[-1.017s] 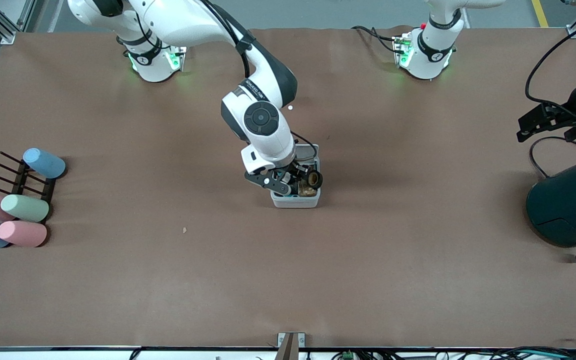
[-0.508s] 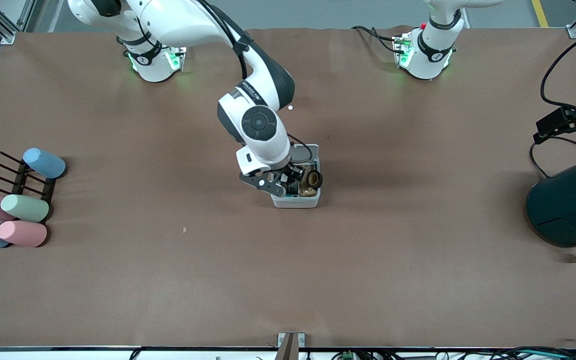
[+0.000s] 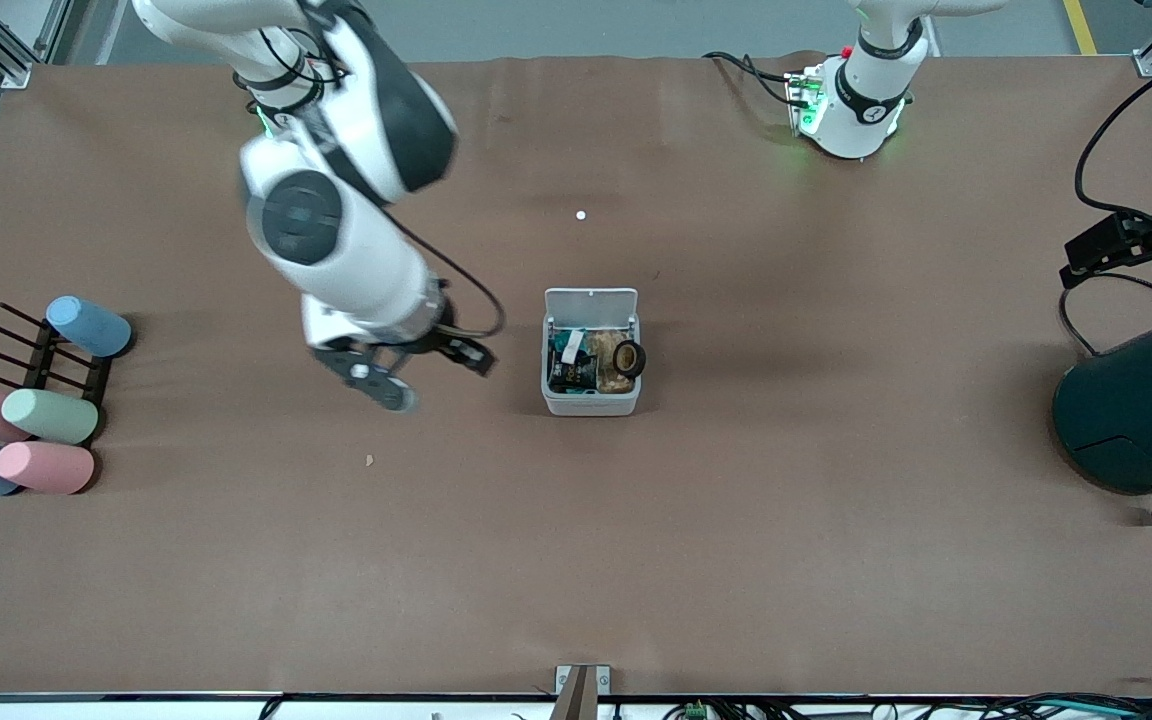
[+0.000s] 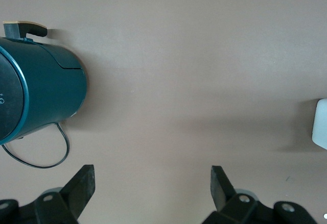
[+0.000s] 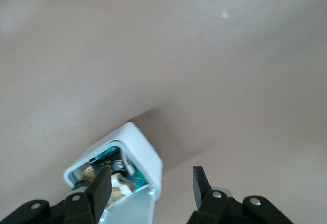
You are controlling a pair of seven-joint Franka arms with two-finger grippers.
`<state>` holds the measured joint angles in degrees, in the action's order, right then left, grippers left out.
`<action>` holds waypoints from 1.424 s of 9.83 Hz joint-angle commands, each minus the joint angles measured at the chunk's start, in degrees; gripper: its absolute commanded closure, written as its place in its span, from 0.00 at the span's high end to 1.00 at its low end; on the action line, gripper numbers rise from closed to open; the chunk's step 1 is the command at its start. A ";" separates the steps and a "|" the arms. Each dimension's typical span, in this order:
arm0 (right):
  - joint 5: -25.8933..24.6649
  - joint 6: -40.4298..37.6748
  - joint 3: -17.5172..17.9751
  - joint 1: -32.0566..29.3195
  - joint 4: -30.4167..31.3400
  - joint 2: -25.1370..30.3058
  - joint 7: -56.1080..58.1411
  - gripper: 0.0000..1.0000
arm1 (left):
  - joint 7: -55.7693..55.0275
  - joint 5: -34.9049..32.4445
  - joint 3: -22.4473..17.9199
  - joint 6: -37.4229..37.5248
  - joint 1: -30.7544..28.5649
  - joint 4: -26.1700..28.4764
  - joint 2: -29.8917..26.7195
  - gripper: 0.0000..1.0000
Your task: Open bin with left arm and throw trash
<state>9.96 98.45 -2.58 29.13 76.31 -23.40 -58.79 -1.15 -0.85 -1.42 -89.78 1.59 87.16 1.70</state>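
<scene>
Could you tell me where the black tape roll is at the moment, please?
In the front view, the black tape roll sits inside the open bin at mid-table, beside the crumpled wrapper, toward the left arm's end.

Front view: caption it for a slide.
Open bin holds the trash; right gripper, open, hangs beside it.

One bin (image 3: 590, 403), five cups (image 3: 88, 326), one rack (image 3: 41, 360), one teal cylinder (image 3: 1141, 408), two arms (image 3: 336, 250).
</scene>
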 commanded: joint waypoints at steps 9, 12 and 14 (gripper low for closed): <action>-7.64 -22.79 1.17 -29.65 9.27 21.63 63.39 0.99 | -0.43 -0.56 4.85 1.19 -2.82 -1.38 0.50 1.00; -9.51 -20.49 1.61 -27.82 9.39 22.44 65.20 0.99 | -0.60 -0.47 4.76 1.10 -2.91 -1.73 0.58 1.00; -10.21 -20.67 1.52 -26.93 6.75 21.56 64.93 0.99 | -0.43 -0.29 4.76 1.10 -3.70 -1.82 0.67 1.00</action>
<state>1.54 77.45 -1.11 1.94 83.18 -2.65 5.33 -1.38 -0.85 3.10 -89.73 -1.51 86.94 1.86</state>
